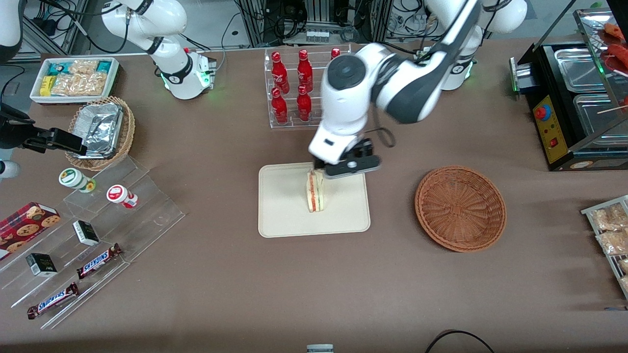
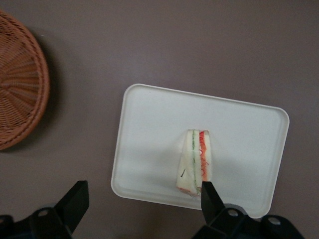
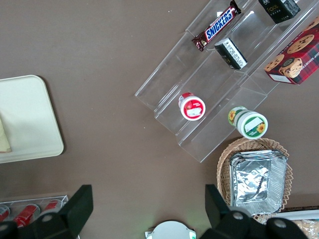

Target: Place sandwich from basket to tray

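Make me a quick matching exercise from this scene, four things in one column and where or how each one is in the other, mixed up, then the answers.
1. sandwich
2. basket
3. gripper
4. red bottles

A. in a clear rack
B. holding nothing, toward the working arm's end
C. open, above the tray edge
D. standing on the tray

Pairs: 1-D, 2-B, 3-C, 4-A

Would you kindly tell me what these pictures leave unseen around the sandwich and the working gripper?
- Front view: the left gripper is hidden under its own wrist.
- Front view: the triangular white-bread sandwich's farther tip is covered by that wrist.
- Right wrist view: the flat cream-beige tray is cut by the edge.
- Left wrist view: the reddish-brown wicker basket is cut off.
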Robot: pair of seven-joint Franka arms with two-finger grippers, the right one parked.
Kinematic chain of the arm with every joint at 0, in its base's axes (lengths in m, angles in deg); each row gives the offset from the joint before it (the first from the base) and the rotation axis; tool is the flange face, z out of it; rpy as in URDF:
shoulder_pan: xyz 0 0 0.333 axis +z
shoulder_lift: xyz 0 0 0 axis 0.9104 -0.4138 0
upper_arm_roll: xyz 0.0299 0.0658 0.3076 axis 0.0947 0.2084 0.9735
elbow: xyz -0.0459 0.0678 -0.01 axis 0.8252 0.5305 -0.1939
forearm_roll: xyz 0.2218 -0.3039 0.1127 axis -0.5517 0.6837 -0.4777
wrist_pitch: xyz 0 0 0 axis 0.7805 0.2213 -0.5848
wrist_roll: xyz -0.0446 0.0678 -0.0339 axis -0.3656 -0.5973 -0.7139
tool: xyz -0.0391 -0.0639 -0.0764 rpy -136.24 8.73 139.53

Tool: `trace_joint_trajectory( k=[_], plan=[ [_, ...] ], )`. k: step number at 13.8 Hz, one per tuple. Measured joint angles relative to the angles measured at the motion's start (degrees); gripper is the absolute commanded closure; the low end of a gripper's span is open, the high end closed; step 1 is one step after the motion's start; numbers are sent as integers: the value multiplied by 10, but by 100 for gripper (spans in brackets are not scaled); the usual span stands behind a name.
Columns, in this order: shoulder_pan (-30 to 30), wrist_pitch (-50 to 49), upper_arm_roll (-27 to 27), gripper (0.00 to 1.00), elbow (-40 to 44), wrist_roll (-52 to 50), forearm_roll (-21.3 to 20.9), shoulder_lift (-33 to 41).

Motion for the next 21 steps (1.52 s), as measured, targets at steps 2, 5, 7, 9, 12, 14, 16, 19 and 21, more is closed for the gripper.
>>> trace_joint_trajectory(
  k=[2,5,7,9,12,14,16,19,21],
  plan=[
    [34,-43,0,1,-2,30,0,39],
    [80,-102,1,1,-4,107,6,79],
    [116,-138,1,1,-4,172,10,101],
    [156,-171,1,1,-4,244,22,124],
    [214,-214,2,1,-5,342,27,157],
    [244,-228,2,1,-13,397,28,173],
    [273,-232,2,1,-23,447,29,187],
    [310,-237,2,1,-30,497,35,200],
    [318,-237,2,1,-31,504,36,207]
  ],
)
